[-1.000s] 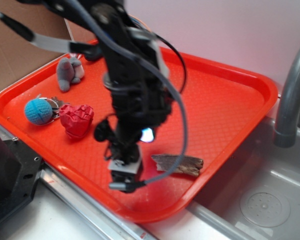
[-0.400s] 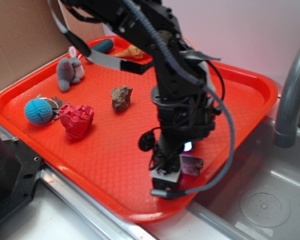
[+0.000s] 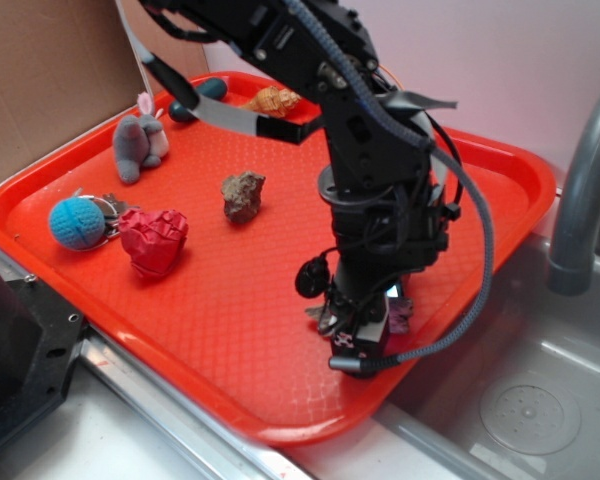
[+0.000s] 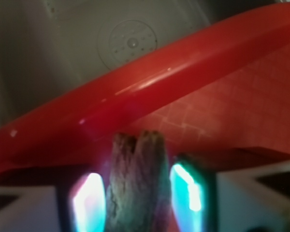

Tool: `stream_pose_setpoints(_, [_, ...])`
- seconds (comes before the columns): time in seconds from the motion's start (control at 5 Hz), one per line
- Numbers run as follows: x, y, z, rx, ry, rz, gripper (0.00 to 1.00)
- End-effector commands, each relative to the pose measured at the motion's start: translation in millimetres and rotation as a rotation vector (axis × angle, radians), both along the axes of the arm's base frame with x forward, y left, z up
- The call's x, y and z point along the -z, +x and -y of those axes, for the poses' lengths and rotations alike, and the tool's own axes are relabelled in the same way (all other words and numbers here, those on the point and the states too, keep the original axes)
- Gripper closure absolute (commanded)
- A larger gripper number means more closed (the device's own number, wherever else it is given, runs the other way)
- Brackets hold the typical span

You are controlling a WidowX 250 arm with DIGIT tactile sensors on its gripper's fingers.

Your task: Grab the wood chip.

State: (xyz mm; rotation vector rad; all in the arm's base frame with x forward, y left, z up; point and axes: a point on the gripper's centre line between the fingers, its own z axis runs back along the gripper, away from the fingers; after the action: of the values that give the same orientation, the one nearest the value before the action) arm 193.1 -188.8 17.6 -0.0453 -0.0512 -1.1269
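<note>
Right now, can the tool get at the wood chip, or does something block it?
Probably yes. In the wrist view the wood chip lies between the tool's two lit fingers, nothing between them. The red tray rim lies beyond, not in the way. Contact can't be confirmed.

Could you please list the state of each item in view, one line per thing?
end effector: down at the tray, fingers either side of the wood chip; contact cannot be told.
wood chip: between the fingers, lying near the tray's rim.
red tray: flat, its corner over the sink.
rock: resting loose on the tray.
seashell: lying at the far edge.
red heart: crumpled, resting beside the blue ball.
grey plush: lying on the tray.
</note>
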Motion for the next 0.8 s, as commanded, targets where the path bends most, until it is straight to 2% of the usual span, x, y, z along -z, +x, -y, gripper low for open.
stream_pose_setpoints(0.0, [-23.8, -57.0, -54.2, -0.272, 0.012, -0.093, 1.0])
stream_pose_setpoints(0.2, [-53.1, -82.4, -91.1, -0.522, 0.026, -0.117, 1.0])
stream_pose_setpoints(0.4, [-78.2, -90.2, -130.4, -0.774, 0.028, -0.09, 1.0])
stream_pose_setpoints(0.6, [-101.8, -71.7, -140.0, -0.947, 0.023, -0.042, 1.0])
